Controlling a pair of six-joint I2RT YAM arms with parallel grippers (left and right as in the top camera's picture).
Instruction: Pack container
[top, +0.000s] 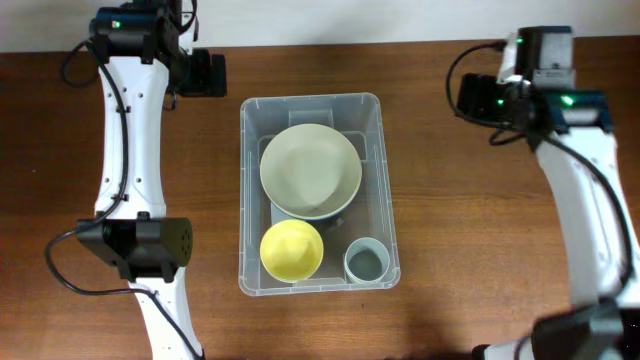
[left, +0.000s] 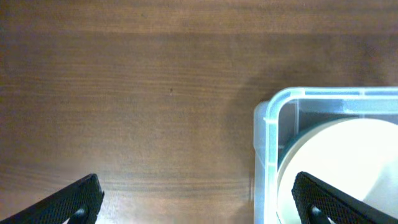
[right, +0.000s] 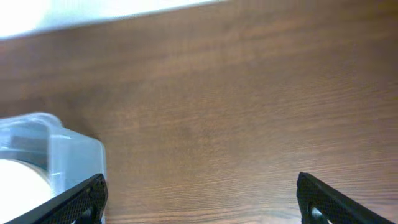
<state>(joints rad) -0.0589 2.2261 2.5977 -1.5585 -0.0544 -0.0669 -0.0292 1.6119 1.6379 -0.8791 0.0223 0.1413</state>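
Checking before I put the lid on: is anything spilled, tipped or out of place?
Nothing stands out. The big pale bowl, yellow bowl and small cup all sit inside the container, none hanging over its rim. No spill or damage shows.

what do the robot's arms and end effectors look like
The left arm and right arm have white links, black joint housings and thin black cables looping beside them, with small green lights glowing near the wrists. The left end effector and right end effector have black, finely textured fingers.
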